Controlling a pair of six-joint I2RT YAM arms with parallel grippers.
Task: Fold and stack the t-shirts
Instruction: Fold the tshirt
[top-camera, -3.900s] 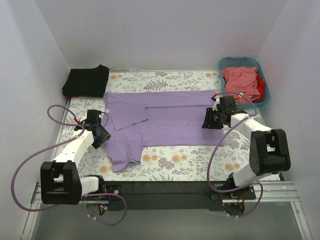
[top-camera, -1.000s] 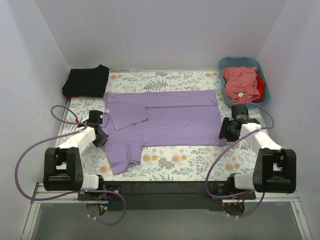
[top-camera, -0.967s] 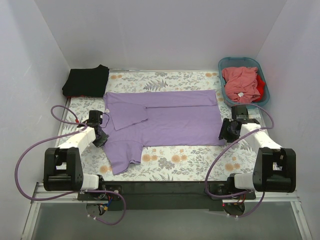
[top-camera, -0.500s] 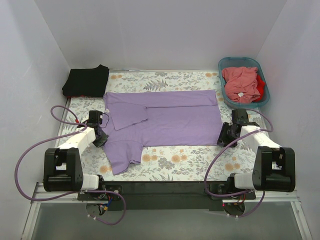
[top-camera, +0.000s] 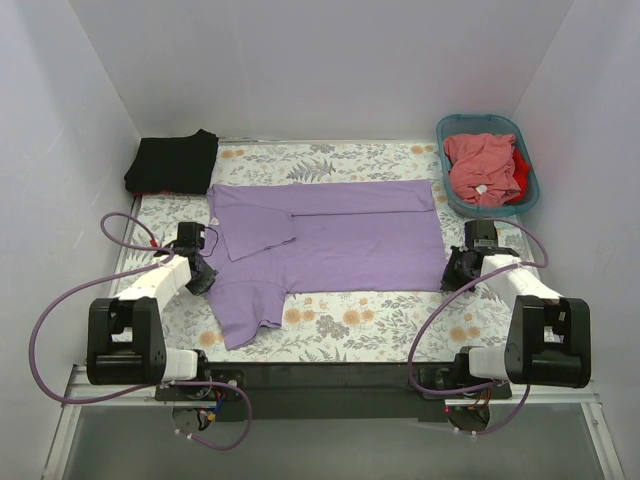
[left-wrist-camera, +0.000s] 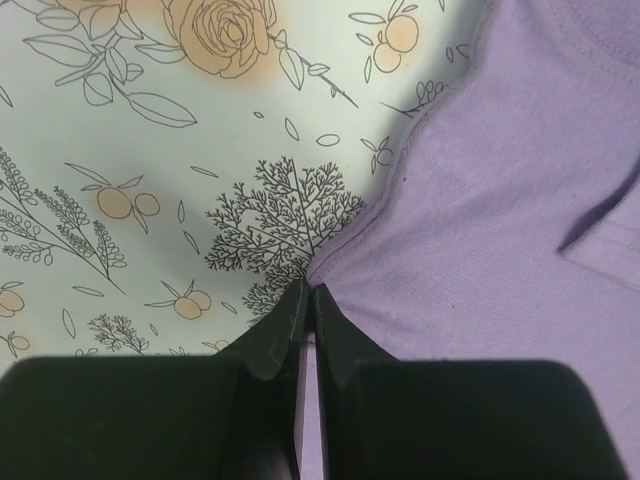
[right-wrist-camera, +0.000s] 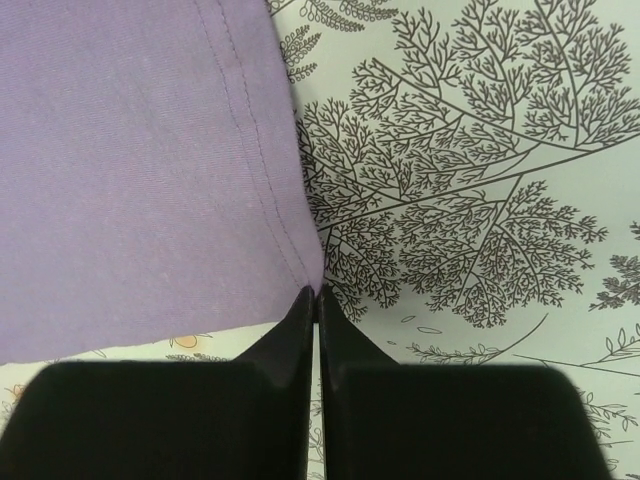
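The lavender t-shirt (top-camera: 330, 240) lies flat across the floral cloth, its far edge folded over and one sleeve pointing to the near left. My left gripper (top-camera: 205, 277) is shut on the shirt's left edge by that sleeve; in the left wrist view the fabric (left-wrist-camera: 480, 220) runs into the closed tips (left-wrist-camera: 305, 292). My right gripper (top-camera: 449, 281) is shut on the shirt's near right hem corner (right-wrist-camera: 300, 262), its tips (right-wrist-camera: 316, 293) closed. A folded black t-shirt (top-camera: 172, 160) lies at the far left. The salmon-pink t-shirt (top-camera: 480, 165) and the red one (top-camera: 521, 170) lie crumpled in the basket.
The teal plastic basket (top-camera: 482, 119) stands at the far right corner. White walls close in the left, back and right sides. Purple cables loop beside both arm bases. The floral tablecloth (top-camera: 380, 320) shows bare in front of the shirt.
My right gripper has moved from the shirt's right edge down to its near right corner and now sits shut there. My left gripper has stayed at the left edge.
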